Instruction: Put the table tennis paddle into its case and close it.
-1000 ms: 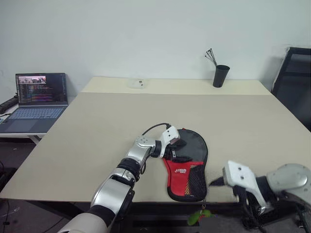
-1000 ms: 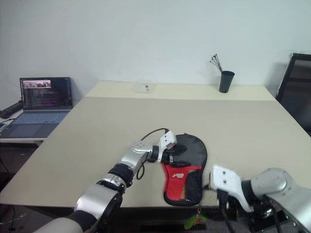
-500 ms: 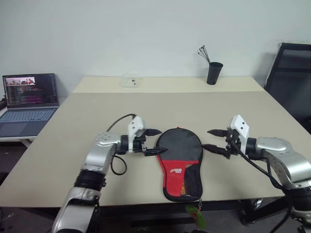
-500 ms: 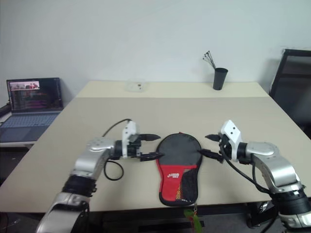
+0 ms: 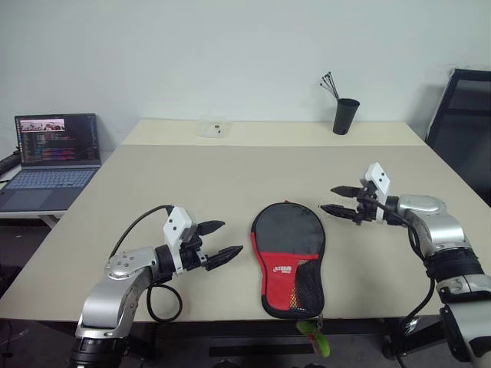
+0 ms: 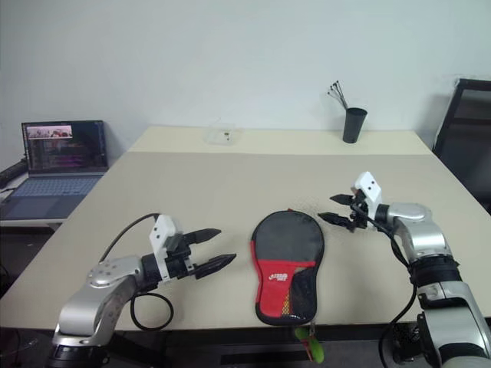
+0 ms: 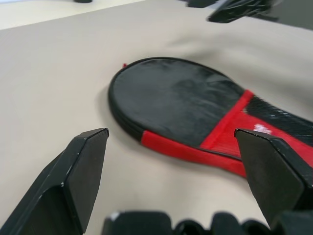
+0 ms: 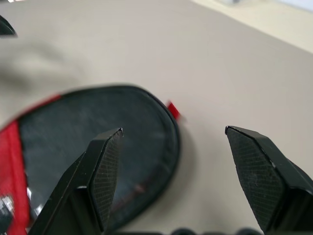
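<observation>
The case (image 5: 288,245) lies flat on the table near the front edge, black round end pointing away, red and mesh part toward me, its two halves together. The table tennis paddle is out of view. My left gripper (image 5: 230,237) hovers open to the left of the case, a hand's width away, pointing at it. The left wrist view shows the case (image 7: 181,103) beyond its fingers (image 7: 83,166). My right gripper (image 5: 327,198) is open just right of the case's round end, clear of it. Both grippers hold nothing.
An open laptop (image 5: 54,149) sits on a side desk at the far left. A black cup (image 5: 346,116) with sticks and a small clear box (image 5: 212,128) stand at the table's back. A black chair (image 5: 468,115) is at the right. A green tag (image 5: 311,330) hangs below the case.
My left gripper has come off the case and drawn back to the left. My right arm moved forward from near the table's front edge to beside the case's round end. The camera shifted.
</observation>
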Robot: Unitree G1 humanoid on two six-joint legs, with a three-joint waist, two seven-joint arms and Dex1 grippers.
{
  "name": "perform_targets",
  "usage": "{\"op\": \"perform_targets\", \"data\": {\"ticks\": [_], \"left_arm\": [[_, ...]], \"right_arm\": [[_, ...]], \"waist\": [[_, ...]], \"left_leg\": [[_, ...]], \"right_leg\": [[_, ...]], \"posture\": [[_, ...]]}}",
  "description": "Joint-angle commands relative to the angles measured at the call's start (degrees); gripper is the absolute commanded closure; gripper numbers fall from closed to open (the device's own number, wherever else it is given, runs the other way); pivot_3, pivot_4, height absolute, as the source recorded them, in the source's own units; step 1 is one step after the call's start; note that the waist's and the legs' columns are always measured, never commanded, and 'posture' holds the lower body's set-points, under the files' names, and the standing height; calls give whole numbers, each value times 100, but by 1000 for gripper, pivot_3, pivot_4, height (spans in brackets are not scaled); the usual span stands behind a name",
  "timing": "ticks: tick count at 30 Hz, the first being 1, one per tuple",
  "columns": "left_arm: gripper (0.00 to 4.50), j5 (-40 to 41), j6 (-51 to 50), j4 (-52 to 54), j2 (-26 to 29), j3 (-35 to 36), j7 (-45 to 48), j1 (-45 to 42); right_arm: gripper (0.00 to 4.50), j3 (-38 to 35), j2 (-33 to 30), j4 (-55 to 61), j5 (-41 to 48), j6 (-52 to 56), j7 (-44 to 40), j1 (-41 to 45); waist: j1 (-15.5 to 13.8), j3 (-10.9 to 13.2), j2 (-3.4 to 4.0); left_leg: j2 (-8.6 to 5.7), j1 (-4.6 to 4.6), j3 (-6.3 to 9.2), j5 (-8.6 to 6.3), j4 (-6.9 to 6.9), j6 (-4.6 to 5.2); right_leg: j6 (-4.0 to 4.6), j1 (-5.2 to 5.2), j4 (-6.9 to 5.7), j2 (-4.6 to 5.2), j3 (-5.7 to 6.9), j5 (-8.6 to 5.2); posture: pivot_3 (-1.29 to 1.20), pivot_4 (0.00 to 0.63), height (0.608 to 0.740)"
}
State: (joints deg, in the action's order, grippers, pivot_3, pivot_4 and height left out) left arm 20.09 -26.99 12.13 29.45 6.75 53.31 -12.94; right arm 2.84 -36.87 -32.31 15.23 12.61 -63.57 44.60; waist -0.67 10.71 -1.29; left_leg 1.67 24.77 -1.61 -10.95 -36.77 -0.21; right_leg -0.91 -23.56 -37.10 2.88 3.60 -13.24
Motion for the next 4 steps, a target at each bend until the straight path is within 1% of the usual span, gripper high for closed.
{"op": "perform_targets", "data": {"ticks": [1,4], "left_arm": [[0,-81,179,57,107,-121,-121,7],[0,-18,224,-17,44,-118,-245,-77]], "right_arm": [[836,-218,-118,294,66,6,-77,58],[836,-128,-131,524,6,212,-94,-4]], "waist": [[10,0,0],[18,0,0]], "left_leg": [[0,0,-1,0,0,0],[2,0,-2,0,0,0]], "right_leg": [[0,0,-1,-1,0,0],[0,-1,-2,-1,0,0]], "posture": [[0,150,740],[0,150,740]]}}
